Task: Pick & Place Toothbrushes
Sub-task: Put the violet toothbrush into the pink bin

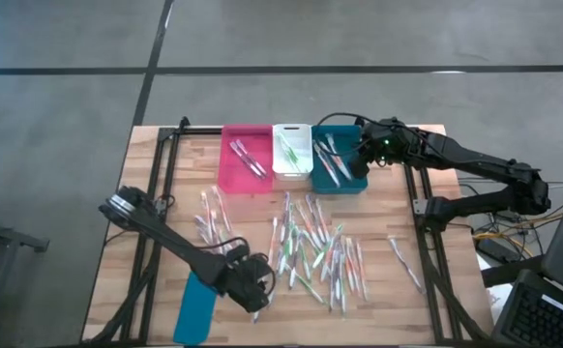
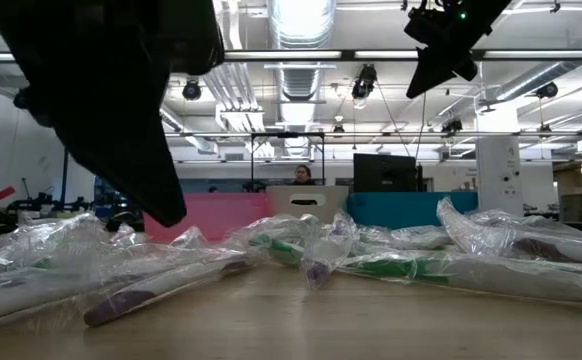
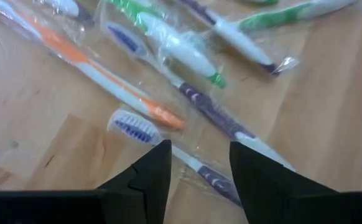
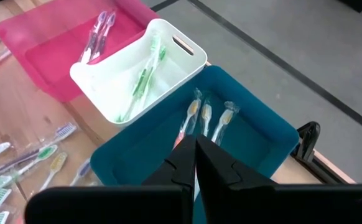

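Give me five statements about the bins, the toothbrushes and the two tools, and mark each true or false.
1. Three bins stand in a row: pink bin, white bin, teal bin. True.
2. The white bin holds orange toothbrushes. False: it holds green toothbrushes.
3. The left tool is open just above a wrapped purple toothbrush on the table. True.
4. The right tool is open wide over the pink bin. False: it is shut, above the teal bin.
5. The teal lid covers the teal bin. False: it lies flat on the table near the left tool.
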Tool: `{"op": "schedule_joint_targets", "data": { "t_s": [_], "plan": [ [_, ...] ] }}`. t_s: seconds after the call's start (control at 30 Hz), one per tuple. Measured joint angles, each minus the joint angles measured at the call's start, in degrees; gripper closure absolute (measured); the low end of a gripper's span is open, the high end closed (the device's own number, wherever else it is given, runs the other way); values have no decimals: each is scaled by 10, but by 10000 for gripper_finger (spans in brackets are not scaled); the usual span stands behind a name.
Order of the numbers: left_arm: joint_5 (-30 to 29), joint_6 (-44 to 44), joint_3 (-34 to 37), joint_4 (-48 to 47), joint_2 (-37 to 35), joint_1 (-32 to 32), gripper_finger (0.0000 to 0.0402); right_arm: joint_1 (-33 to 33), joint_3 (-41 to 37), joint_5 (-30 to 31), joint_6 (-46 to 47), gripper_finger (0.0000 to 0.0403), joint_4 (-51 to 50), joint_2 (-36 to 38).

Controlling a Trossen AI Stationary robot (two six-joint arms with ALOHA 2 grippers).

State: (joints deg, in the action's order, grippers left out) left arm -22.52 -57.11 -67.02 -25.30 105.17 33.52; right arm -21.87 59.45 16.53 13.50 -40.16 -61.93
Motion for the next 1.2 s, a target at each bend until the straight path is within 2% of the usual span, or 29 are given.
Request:
{"op": "schedule_joint_targets", "data": {
  "t_s": [0.37, 0.7, 0.97, 1.2],
  "plan": [
    [2, -34, 7, 10, 32, -3, 255, 0, -6, 0, -2, 394, 0, 0],
    [-4, -41, 7, 13, 41, -5, 321, 0, -8, 0, -5, 394, 0, 0],
    [-8, -37, 7, 9, 36, -6, 389, 0, -11, 0, -6, 394, 0, 0],
    [-20, -19, 8, -34, -7, -8, 398, 0, -11, 0, -6, 394, 0, 0]
  ]
}}
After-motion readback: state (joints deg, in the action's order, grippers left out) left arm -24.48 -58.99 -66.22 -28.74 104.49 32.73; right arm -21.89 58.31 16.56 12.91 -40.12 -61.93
